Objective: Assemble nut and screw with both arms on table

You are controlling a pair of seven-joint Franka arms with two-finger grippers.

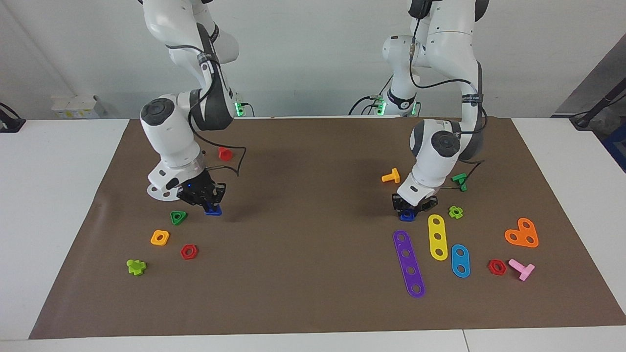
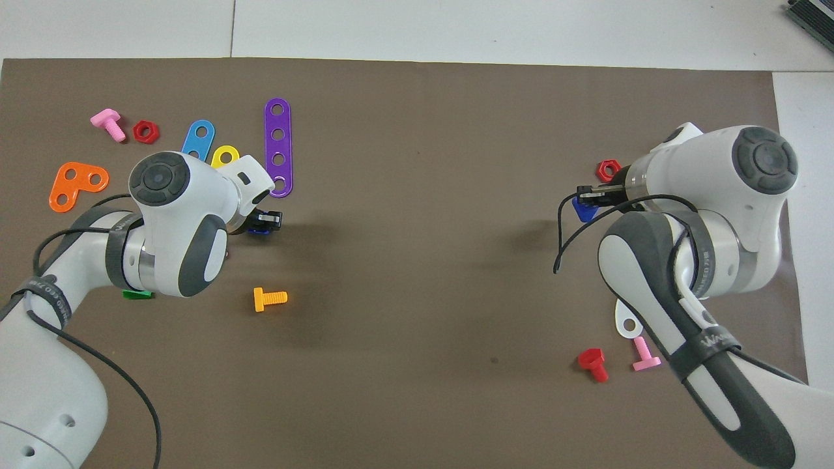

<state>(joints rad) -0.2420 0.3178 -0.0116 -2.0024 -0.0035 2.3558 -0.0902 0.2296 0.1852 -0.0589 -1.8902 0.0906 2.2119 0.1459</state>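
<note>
Surface: white table (image 1: pixel 58 205) with brown mat (image 1: pixel 313 254).
Right gripper (image 1: pixel 209 204): low over the mat at the right arm's end, clenched on the dark-blue screw (image 1: pixel 213 211), beside a green triangular nut (image 1: pixel 178 217).
Left gripper (image 1: pixel 410 209): down at the left arm's end, clenched on the dark-blue nut (image 1: pixel 407 215), which sits on the mat just beside the purple strip (image 1: pixel 410 264).
</note>
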